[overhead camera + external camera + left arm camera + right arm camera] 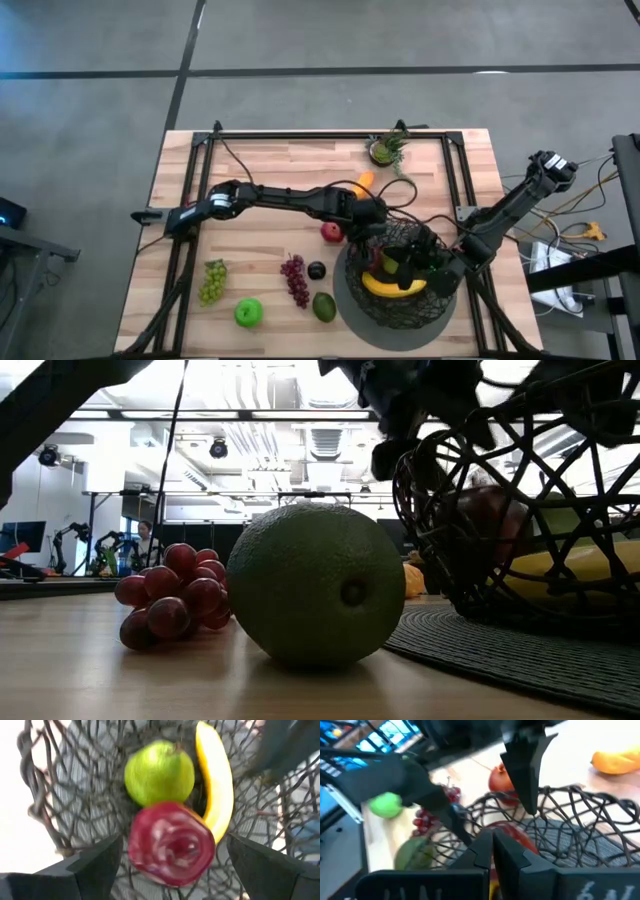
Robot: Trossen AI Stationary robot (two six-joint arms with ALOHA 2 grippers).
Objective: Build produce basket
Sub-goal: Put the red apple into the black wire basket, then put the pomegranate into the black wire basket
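Between your left gripper's (170,865) wide fingers a red apple (171,843) drops into the basket (400,270); the right gripper (492,851) (fingers closed, empty) hovers over it.

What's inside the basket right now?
Inside the basket lie a yellow banana, a green fruit and a red apple between the left gripper's open fingers. The right gripper holds nothing. The mesh and both arms may hide more.

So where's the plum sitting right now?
In the high view the plum lies on the table just left of the basket, between the purple grapes and the basket's rim, above the avocado and below a pomegranate.
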